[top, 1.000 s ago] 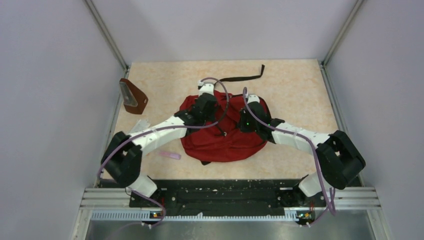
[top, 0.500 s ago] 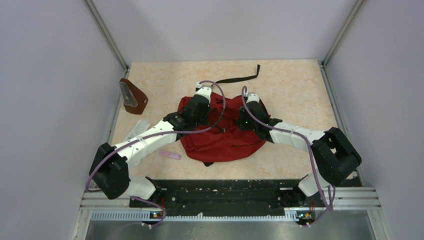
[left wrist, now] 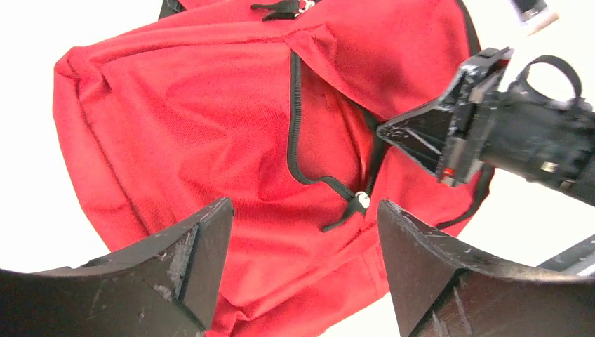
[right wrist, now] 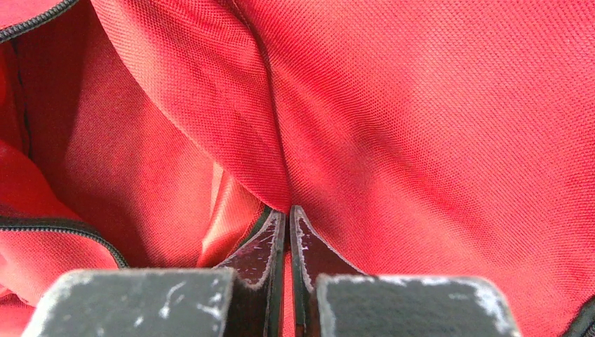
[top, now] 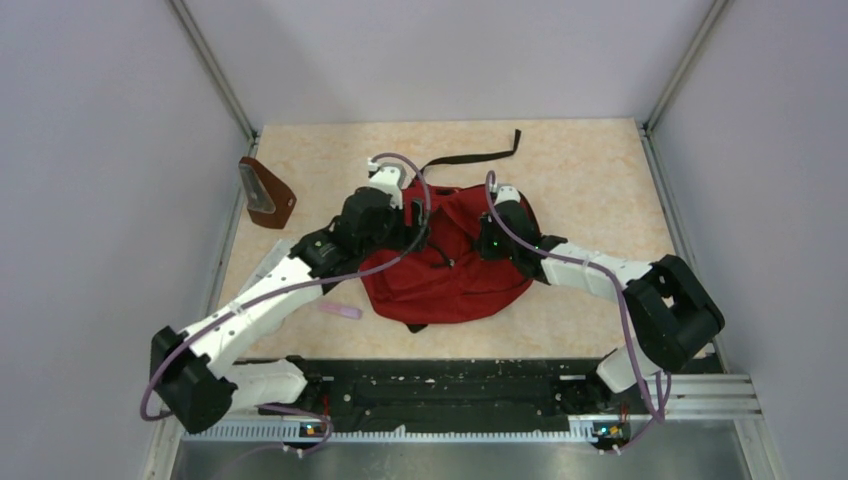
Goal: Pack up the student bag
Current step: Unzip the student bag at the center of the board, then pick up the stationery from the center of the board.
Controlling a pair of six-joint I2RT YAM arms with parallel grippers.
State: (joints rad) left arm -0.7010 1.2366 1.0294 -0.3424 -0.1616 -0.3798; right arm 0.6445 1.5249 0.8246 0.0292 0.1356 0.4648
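- Hidden: tips of right pincer (right wrist: 288, 213) sat deep in cloth, clenched on a fold of the student bag (right wrist: 435, 112). Bag's red inside beside the fold in plain view.
- left pincer (left wrist: 303, 208) released, jaws wide apart, bag directly below it.
- Bag: soft red woven fabric, creased; black zipper (left wrist: 292, 105) curved under left pincer.
- bench (top: 600, 170) beige, mottled; plain lilac walls; brown pouch (top: 266, 195) well left of left pincer.

Soft, even light fills the overhead view, shadows faint under the arms (top: 590, 270). In the left wrist view the table (left wrist: 28, 28) is blown out to white around the student bag (left wrist: 175, 140). The right wrist close-up shows fabric weave crisply
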